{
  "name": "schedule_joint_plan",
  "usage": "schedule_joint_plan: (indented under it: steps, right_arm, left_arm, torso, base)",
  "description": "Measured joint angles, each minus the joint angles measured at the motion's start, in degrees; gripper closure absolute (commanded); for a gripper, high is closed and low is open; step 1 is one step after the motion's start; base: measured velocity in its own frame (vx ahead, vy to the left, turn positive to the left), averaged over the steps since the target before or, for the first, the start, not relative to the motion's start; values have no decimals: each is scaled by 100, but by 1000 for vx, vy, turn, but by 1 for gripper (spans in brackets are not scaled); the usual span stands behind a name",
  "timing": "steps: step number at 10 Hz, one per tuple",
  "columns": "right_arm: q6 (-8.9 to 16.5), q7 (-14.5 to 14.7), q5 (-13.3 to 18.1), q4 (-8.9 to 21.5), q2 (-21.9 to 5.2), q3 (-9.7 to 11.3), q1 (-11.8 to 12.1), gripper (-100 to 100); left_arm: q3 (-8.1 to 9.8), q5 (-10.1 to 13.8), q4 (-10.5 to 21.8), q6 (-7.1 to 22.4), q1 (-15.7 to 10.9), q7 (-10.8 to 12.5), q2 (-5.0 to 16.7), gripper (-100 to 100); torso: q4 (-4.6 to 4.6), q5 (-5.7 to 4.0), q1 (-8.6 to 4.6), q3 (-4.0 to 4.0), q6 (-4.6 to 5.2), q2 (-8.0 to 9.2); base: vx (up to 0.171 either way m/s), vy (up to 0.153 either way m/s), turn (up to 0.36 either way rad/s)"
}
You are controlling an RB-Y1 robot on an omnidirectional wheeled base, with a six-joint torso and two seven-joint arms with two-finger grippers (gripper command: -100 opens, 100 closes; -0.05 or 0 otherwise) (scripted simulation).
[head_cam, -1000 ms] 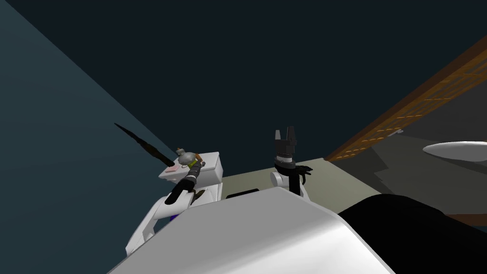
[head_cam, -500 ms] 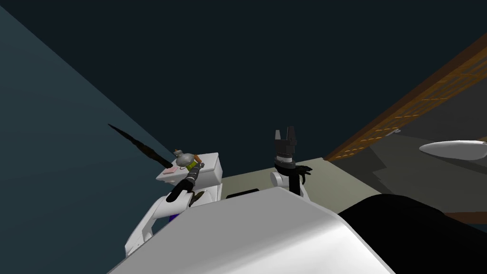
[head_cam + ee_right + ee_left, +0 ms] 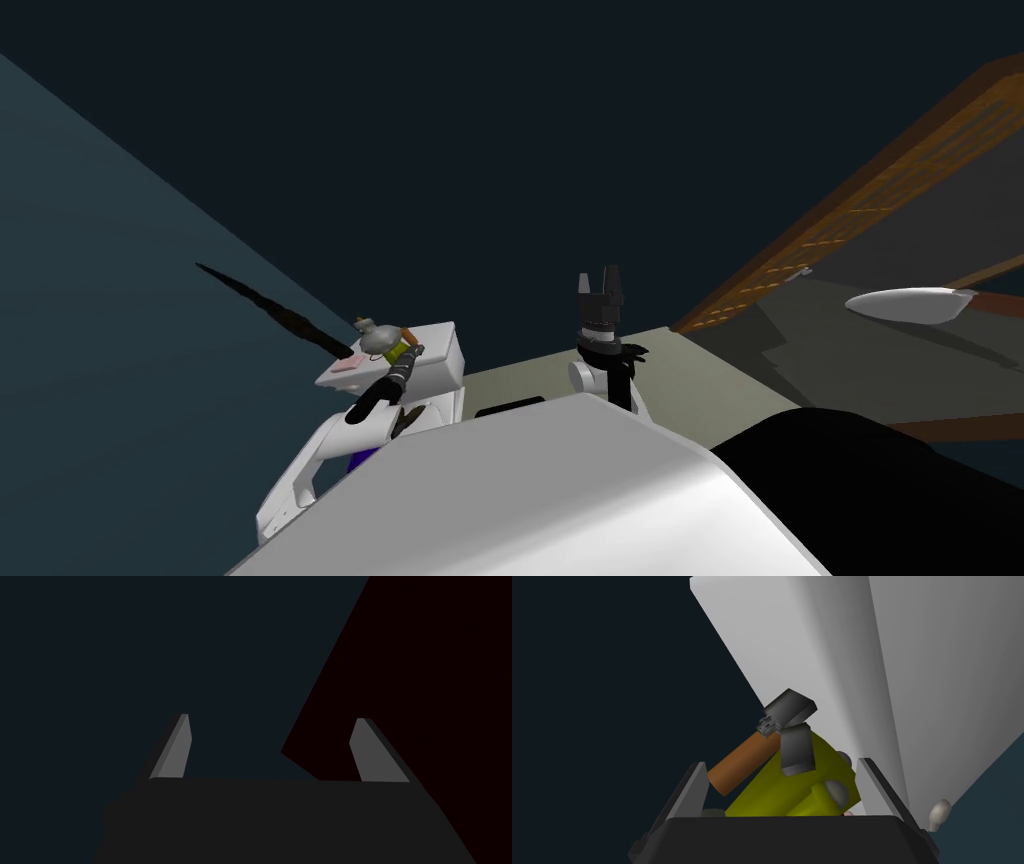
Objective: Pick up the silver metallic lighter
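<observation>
One dark-silver flip-top lighter, lid open, is being propped by a yellow-green block beside a brown cylinder on a white cabinet. The fingers of the left gripper are being held apart to straddle it. Those of the right gripper are likewise apart, idle.

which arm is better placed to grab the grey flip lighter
Left. The left gripper is open with the grey metal flip lighter just ahead between its fingers; the right gripper, open, is held well away from it.
</observation>
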Motion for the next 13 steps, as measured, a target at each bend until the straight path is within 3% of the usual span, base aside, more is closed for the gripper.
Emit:
schedule_joint_plan:
  steps: [2, 8, 9, 13]
  right_arm:
    - [0, 0, 0, 0, 0, 0, 0, 0]
    - [0, 0, 0, 0, 0, 0, 0, 0]
    - [0, 0, 0, 0, 0, 0, 0, 0]
    - [0, 0, 0, 0, 0, 0, 1, 0]
  left_arm:
    - [121, 51, 203, -92, -53, 40, 54, -100]
    - [648, 464, 985, -327, -331, 205, 483, -100]
    - [657, 471, 1002, -341, -335, 211, 489, 100]
    - [656, 470, 999, -338, -336, 211, 489, 100]
  torso:
    - [1, -1, -4, 2, 1, 4]
    - [1, -1, -4, 4, 1, 7]
    - [1, 0, 3, 1, -2, 1]
    - [-2, 3, 11, -5, -2, -8]
  base:
    - [-44, -37, -135]
    - [-37, -38, -125]
    - [0, 0, 0]
    - [0, 0, 0]
